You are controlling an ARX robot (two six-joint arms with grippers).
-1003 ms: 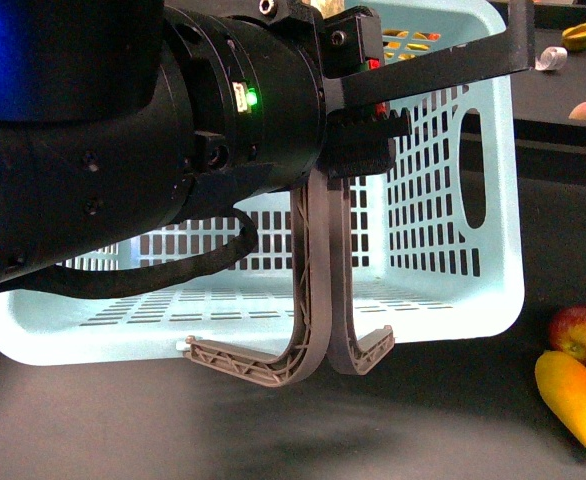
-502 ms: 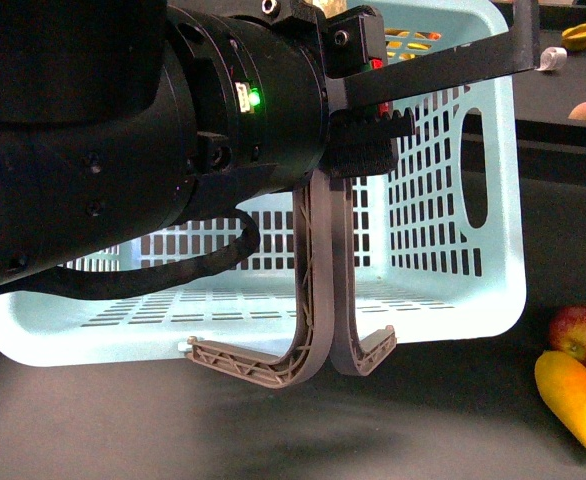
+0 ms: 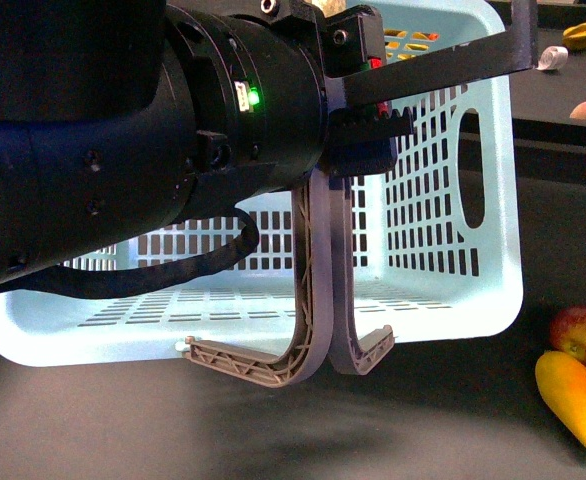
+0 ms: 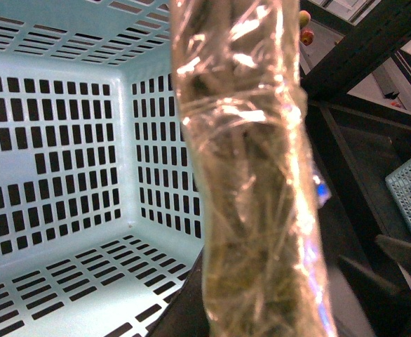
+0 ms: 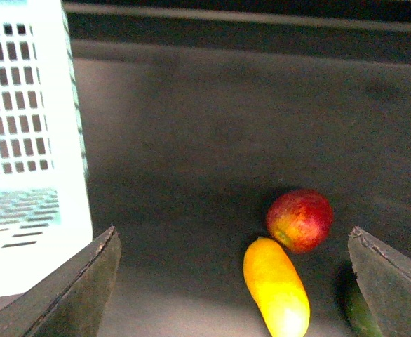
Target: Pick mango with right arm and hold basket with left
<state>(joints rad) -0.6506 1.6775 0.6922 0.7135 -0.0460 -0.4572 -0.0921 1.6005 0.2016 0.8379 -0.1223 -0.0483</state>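
Mango lay on dark bench just ahead of right end effector, between its fingers, not touched by either. That end effector was open wide and held nothing. Red-yellow apple sat just beyond mango, touching it or nearly so. Left end effector was clamped shut, its two grey-brown fingers pressed together and running down from it to rim of basket; exact finger contact was hidden. Basket stood upright below and behind that end effector, mouth up, well apart from mango and on left-arm side of right end effector. Left arm filled much of front view, green light lit. Left wrist view showed basket's slotted inside and blurred film-wrapped bar straight ahead of end effector, couldn't tell what it was
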